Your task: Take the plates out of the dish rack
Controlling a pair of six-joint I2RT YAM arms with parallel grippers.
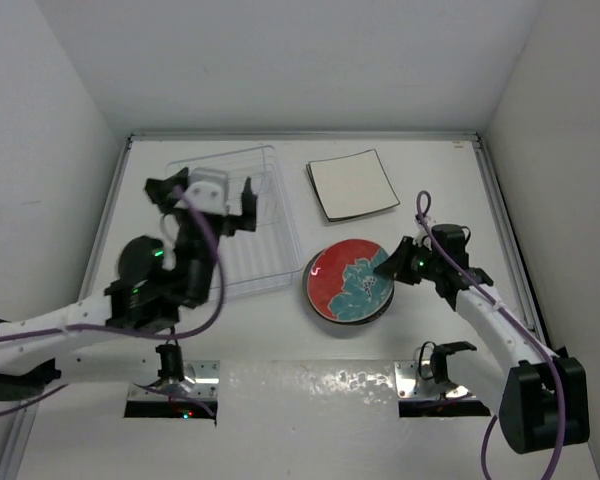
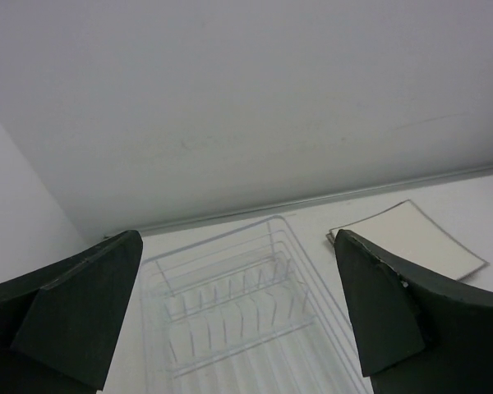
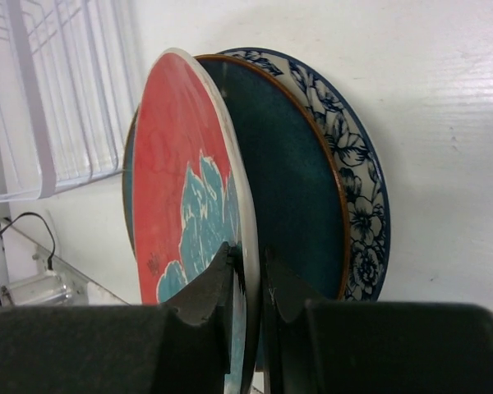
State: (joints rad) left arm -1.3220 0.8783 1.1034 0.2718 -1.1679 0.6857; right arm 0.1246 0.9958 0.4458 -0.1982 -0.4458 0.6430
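A white desk [image 1: 280, 335] seen from above, with two robot arms mounted at its near edge.

The right gripper [image 3: 248, 264] is pinched narrow on the rim of a round red plate [image 3: 177, 180] with a teal flower. It grips the edge of the plate that faces the desk's right edge. From the gripper, the plate stretches away toward the left edge, where the rack sits.

The red plate is the top of a round stack near the middle of the desk, slightly toward the right. Under it lies a dark teal plate [image 3: 296, 189] with a brown rim, and under that a white plate with blue flowers [image 3: 357, 189]. The red plate looks tipped. Its gripped side stands off the teal plate and its far side closes in on it, though contact there cannot be made out.

The clear dish rack [image 1: 270, 250] lies toward the far left corner, and no plates show in it. The left gripper [image 2: 238, 238] hovers over it with its fingers spread wide, holding nothing. Cream square plates [image 1: 353, 183] with dark edges rest near the far edge, just right of the rack.

The right arm is much the nearer to the round stack. By my judgement, it only has to lower the lifted side and let go.

No brand, label or readable writing appears anywhere.
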